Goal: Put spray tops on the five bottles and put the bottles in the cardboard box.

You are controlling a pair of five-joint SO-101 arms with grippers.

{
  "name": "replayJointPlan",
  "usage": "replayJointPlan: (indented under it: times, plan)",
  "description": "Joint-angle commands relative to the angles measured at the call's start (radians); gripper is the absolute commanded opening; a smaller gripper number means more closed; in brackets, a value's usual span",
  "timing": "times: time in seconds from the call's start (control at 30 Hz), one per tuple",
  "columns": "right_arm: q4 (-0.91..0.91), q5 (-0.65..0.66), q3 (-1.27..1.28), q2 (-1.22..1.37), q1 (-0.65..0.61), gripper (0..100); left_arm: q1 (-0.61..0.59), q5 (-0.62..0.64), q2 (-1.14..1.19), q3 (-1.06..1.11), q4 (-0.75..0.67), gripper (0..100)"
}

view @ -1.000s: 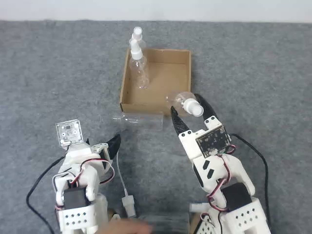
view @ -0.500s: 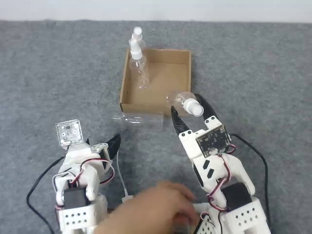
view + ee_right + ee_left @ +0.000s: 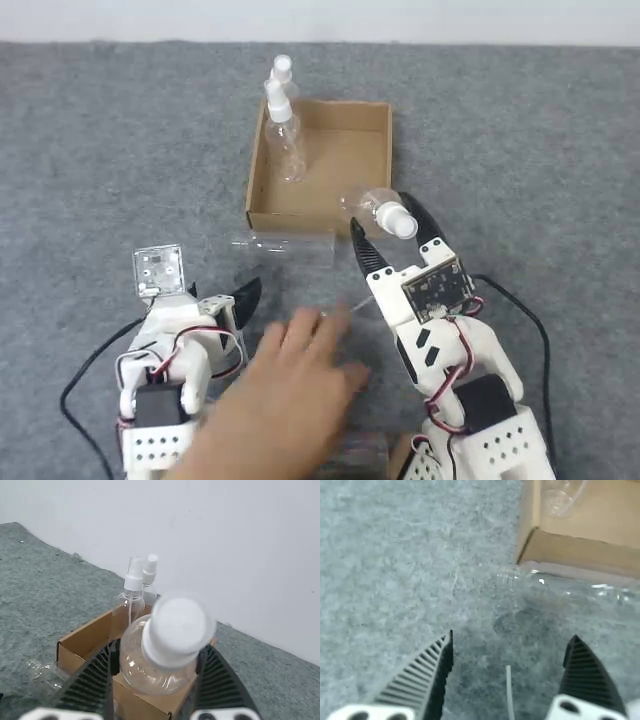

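Grey felt mat (image 3: pixel 520 140), white wall (image 3: pixel 225 530)

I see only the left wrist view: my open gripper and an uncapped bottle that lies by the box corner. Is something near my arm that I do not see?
Observer: Yes. A person's hand is over the table between the two arms, beside your left gripper.
Operator: What does the right arm hold?
Observer: The right gripper is shut on a capped bottle at the near wall of the cardboard box.
Operator: Are bottles already in the box?
Observer: Two bottles with spray tops stand at its far left corner.
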Motion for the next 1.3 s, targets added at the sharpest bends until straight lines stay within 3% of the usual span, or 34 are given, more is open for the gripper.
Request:
replayJointPlan:
  times: [0.0, 0.93, 1.27]
  plan:
    - [-0.010, -0.011, -0.038, -0.027, 0.012, 1.3, -0.008, -0.012, -0.012, -0.013, 0.003, 33]
    - [0.001, -0.003, -0.121, -0.002, 0.013, 1.3, -0.008, -0.012, -0.012, -0.013, 0.003, 33]
    - [-0.001, -0.009, -0.400, 0.387, -0.035, 1.3, -0.008, -0.012, -0.012, -0.013, 0.003, 33]
